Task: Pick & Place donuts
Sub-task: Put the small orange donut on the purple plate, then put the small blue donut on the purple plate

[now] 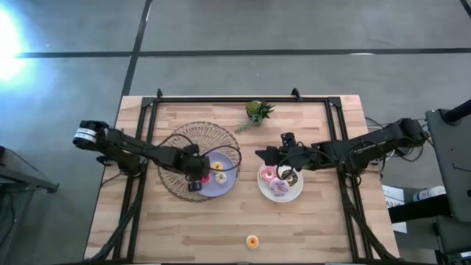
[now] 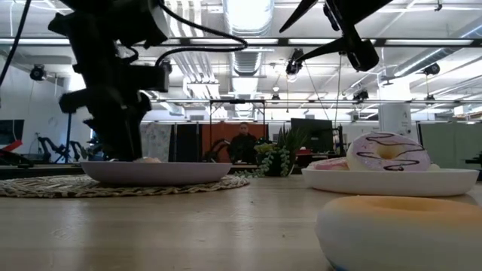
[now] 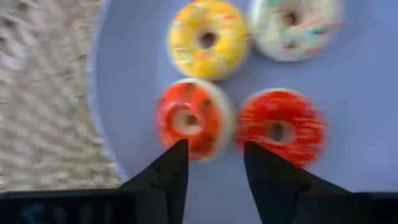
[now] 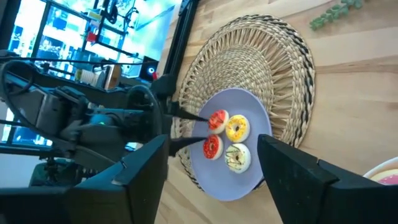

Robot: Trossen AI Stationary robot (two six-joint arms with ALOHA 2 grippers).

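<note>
Readable text: none in any view.
Donuts (image 3: 209, 38): sprinkles or icing lines on some, no lettering.
Plates (image 1: 296, 193): plain, unmarked.
Table (image 1: 184, 228): bare wood, no labels.
Room beyond: screens and fixtures, nothing legible.

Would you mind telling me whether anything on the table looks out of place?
One orange donut lies alone on the bare wood near the table's front edge, away from the lavender plate and white plate holding the others.
</note>
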